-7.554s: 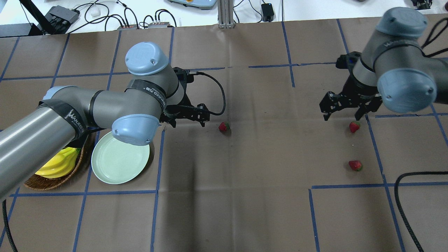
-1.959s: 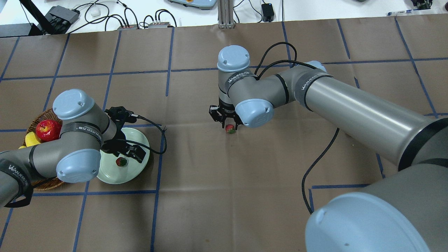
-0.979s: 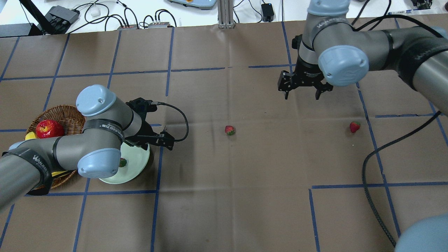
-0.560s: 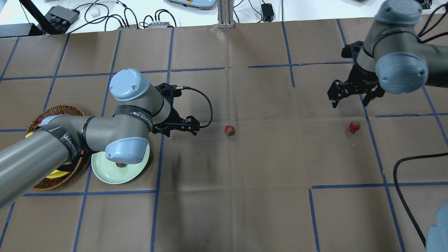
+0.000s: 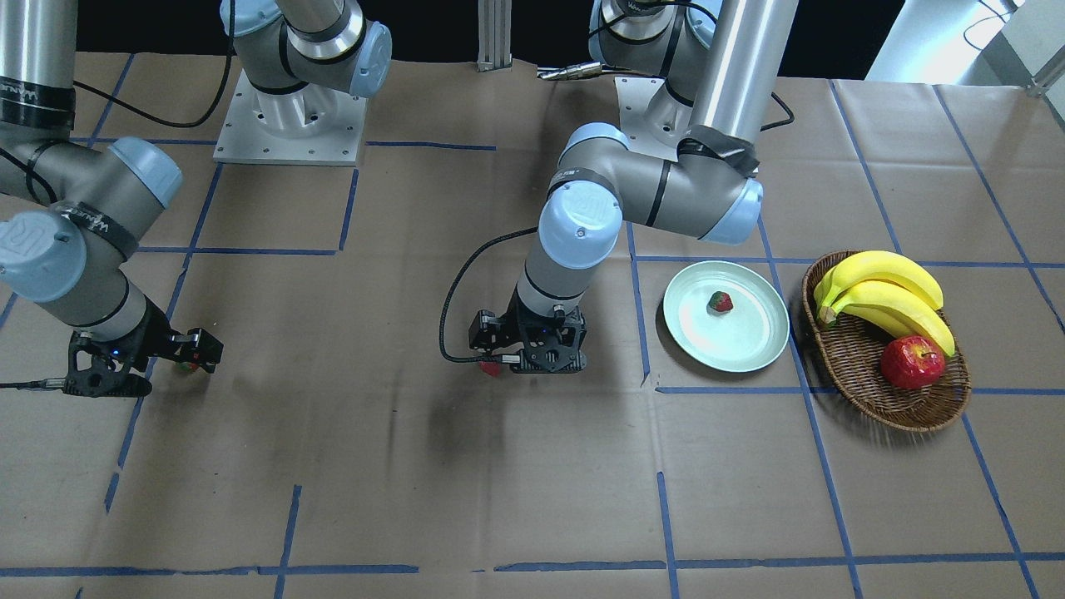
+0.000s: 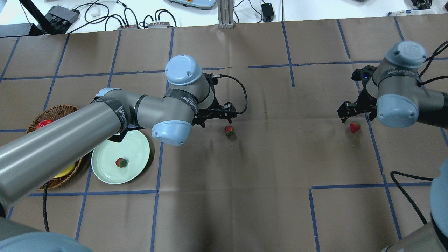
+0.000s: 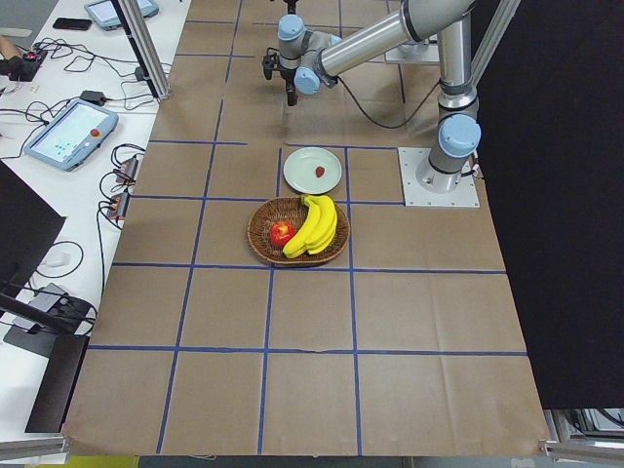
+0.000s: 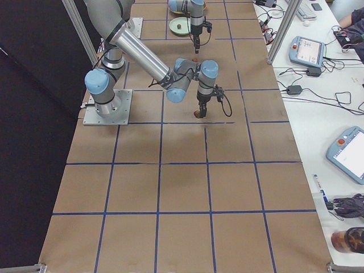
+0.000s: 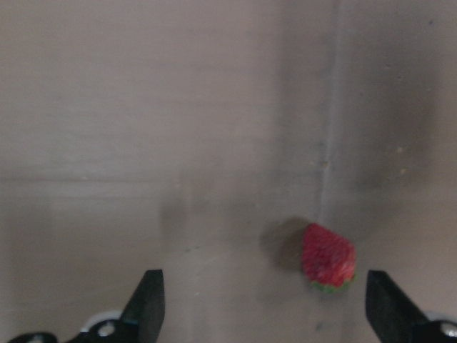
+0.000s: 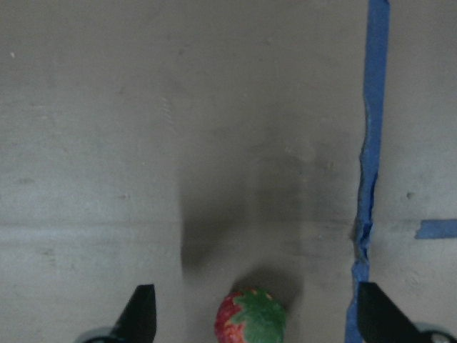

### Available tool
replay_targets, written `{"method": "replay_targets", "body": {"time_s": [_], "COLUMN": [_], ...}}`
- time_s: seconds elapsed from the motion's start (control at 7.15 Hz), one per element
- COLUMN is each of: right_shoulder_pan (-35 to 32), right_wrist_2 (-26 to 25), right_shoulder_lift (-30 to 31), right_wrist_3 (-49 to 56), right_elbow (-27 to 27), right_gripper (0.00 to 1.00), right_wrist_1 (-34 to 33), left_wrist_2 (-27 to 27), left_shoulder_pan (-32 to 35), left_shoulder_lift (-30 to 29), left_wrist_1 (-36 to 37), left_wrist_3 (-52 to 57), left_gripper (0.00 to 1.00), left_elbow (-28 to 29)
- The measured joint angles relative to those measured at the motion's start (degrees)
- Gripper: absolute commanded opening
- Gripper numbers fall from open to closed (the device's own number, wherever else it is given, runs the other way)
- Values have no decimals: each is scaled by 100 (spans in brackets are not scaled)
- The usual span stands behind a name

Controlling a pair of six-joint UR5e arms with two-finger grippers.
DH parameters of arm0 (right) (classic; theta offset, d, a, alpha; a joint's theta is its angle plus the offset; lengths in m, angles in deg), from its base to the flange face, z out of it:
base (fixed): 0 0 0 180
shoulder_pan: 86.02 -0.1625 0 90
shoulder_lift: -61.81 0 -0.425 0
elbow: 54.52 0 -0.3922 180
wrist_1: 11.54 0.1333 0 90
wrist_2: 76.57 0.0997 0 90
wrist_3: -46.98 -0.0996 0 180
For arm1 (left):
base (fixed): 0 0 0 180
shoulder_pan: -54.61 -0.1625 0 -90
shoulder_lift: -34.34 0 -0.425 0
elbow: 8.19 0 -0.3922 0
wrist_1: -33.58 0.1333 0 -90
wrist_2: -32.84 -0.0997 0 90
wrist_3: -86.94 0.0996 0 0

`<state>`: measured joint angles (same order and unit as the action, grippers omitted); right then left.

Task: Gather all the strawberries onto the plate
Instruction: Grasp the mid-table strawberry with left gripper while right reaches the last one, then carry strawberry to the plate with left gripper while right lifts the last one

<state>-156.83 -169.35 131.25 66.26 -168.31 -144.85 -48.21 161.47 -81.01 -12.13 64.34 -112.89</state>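
Note:
The pale green plate (image 6: 130,148) holds one strawberry (image 6: 121,162); the plate (image 5: 743,343) and that berry (image 5: 720,302) also show in the front view. A second strawberry (image 6: 229,130) lies mid-table. My left gripper (image 6: 216,120) hovers open just behind it; the left wrist view shows this berry (image 9: 328,257) between the spread fingers (image 9: 147,302), nearer the right one. A third strawberry (image 6: 354,126) lies at the right. My right gripper (image 6: 354,116) is open over it, and the right wrist view shows the berry (image 10: 251,316) centred between the fingers (image 10: 140,311).
A brown wicker basket (image 5: 865,383) with bananas (image 5: 884,291) and a red apple (image 5: 912,363) stands beside the plate, on its side away from the table's middle. Brown paper with blue tape lines covers the table. A black cable (image 6: 406,196) trails at the right.
One strawberry now lies on the plate and another was moved to mid-table. In the last half second my left gripper moved right toward the middle berry and my right gripper moved down over the right one.

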Motion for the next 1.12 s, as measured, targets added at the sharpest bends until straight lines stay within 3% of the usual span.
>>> {"method": "replay_targets", "body": {"time_s": [0.14, 0.42, 0.56, 0.7, 0.84, 1.12], "right_shoulder_pan": [3, 6, 6, 6, 8, 13], "right_wrist_2": [-11, -18, -23, -27, -29, -33], "right_shoulder_lift": [-38, -43, -44, -44, -43, -33], "right_wrist_3": [1, -1, -3, -2, 0, -3], "right_elbow": [-42, -60, -55, -51, -43, -19], "right_gripper": [94, 42, 28, 18, 8, 3], "right_wrist_1": [-86, -10, 32, 68, 129, 260], "left_wrist_2": [8, 42, 45, 47, 49, 37], "left_shoulder_pan": [67, 140, 175, 196, 209, 219], "left_shoulder_lift": [-167, -378, -432, -455, -458, -458], "left_wrist_1": [8, 28, 33, 25, 4, -14], "left_wrist_3": [-178, -411, -472, -496, -504, -514], "left_gripper": [99, 93, 66, 30, 5, 0], "left_elbow": [116, 208, 217, 219, 221, 221]}}
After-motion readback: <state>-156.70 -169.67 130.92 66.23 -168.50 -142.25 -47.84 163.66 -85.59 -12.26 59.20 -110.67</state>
